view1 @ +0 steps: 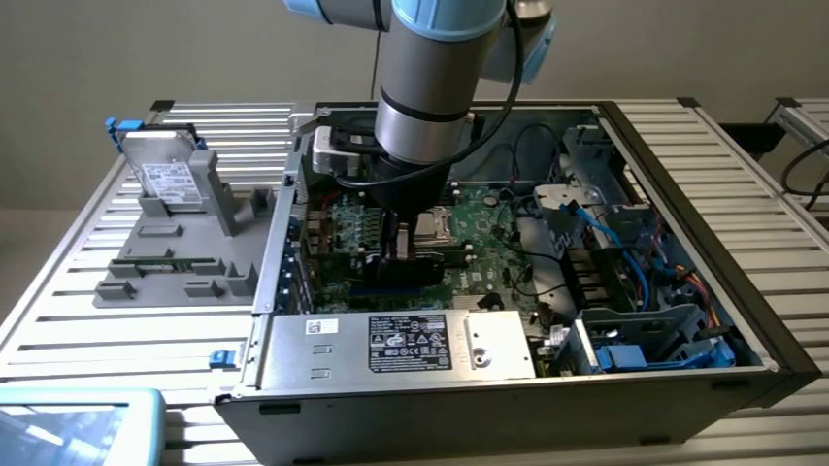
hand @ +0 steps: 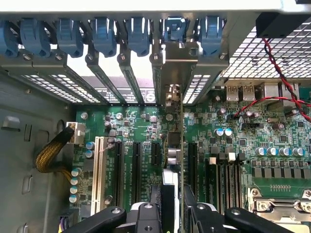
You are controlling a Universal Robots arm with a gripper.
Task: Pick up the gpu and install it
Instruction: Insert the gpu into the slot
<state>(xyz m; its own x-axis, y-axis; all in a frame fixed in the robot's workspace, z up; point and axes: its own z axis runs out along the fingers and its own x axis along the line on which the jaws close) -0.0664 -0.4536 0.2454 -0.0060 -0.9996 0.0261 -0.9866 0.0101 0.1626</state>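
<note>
The gpu point(hand: 181, 145) stands edge-on as a thin green board among the black expansion slots of the motherboard point(hand: 243, 126). Its silver end bracket point(hand: 176, 68) sits up against the rear slot openings of the case. My gripper point(hand: 179, 196) is shut on the card, with one black finger point(hand: 163, 194) on each side of it. Whether the card's edge is seated in a slot cannot be told. In the exterior view, the gripper point(view1: 404, 254) reaches straight down into the open computer case point(view1: 674, 388), over the left part of the motherboard point(view1: 480, 252).
Blue retention clips point(hand: 107, 34) line the rear slots. A yellow cable bundle point(hand: 51, 153) and the CPU socket point(hand: 277, 199) flank the slots. A grey fixture point(view1: 182, 257) on the exterior view's left holds a silver drive point(view1: 169, 180). The power supply point(view1: 402, 342) and blue cables point(view1: 622, 233) crowd the case.
</note>
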